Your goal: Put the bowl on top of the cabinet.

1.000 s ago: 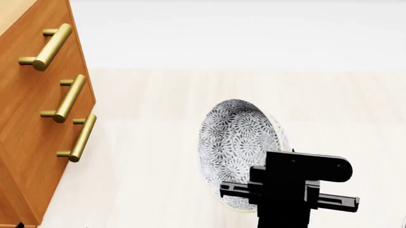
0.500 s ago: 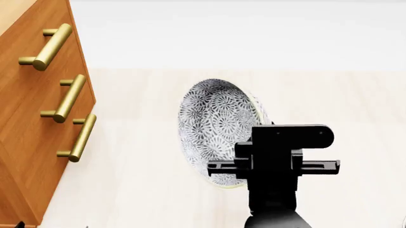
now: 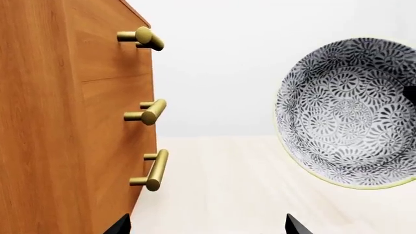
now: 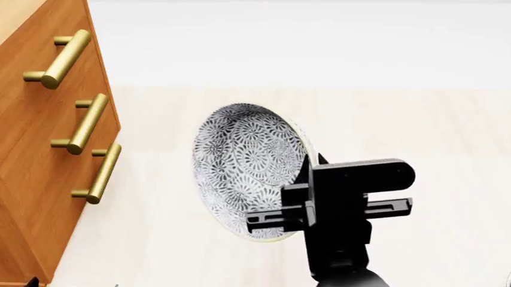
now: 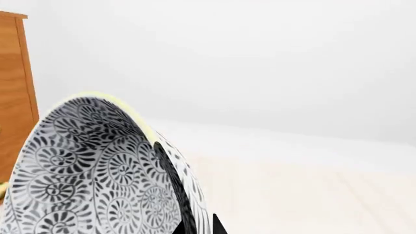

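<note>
The bowl [image 4: 243, 167], deep and white with a grey floral pattern and a pale rim, hangs tilted on its side above the pale floor, its inside turned towards the cabinet [image 4: 40, 149]. My right gripper [image 4: 318, 178] is shut on the bowl's rim. In the right wrist view its fingertips [image 5: 218, 225] pinch the bowl's wall [image 5: 85, 180]. The orange-brown cabinet with three brass bar handles [image 4: 84, 122] stands at the left, a gap apart from the bowl. My left gripper [image 3: 208, 226] is open and holds nothing, seeing the bowl [image 3: 351, 112] and the cabinet front [image 3: 65, 122].
Pale wood floor [image 4: 415, 131] spreads below and to the right of the bowl, and a white wall [image 4: 303, 42] rises behind it. The cabinet's top edge [image 5: 13, 15] shows in the right wrist view, above the bowl's rim.
My right arm has carried the bowl leftwards, towards the cabinet, first rising a little and then dipping slightly. The grip on the rim is unchanged.
</note>
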Available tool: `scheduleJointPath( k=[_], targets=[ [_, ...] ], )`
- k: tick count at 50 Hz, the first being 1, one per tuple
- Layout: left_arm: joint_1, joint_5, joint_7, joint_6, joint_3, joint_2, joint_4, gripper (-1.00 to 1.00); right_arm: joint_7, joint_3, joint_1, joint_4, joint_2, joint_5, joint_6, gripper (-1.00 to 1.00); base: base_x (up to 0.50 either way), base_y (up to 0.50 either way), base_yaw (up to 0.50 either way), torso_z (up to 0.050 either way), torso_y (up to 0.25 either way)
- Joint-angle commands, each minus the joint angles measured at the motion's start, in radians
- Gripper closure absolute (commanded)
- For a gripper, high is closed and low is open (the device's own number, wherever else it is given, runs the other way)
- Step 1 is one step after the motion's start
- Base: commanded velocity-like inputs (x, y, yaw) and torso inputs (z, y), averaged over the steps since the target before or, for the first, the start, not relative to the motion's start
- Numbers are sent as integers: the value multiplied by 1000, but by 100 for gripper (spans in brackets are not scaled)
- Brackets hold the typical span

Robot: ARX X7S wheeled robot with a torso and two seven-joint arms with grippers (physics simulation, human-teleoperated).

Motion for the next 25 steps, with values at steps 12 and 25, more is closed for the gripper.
scheduleJointPath(
  k=[12,25],
  targets=[
    [-117,-83,14,-305,67,-30,146,-100,-12,-3,-29,-95,37,-17,-20,100,0,0,0,0,1],
    [-152,-127,25,-365,65,-43,206,-100,-29,-16,-61,-121,53,-37,-58,100,0,0,0,0,0]
  ],
)
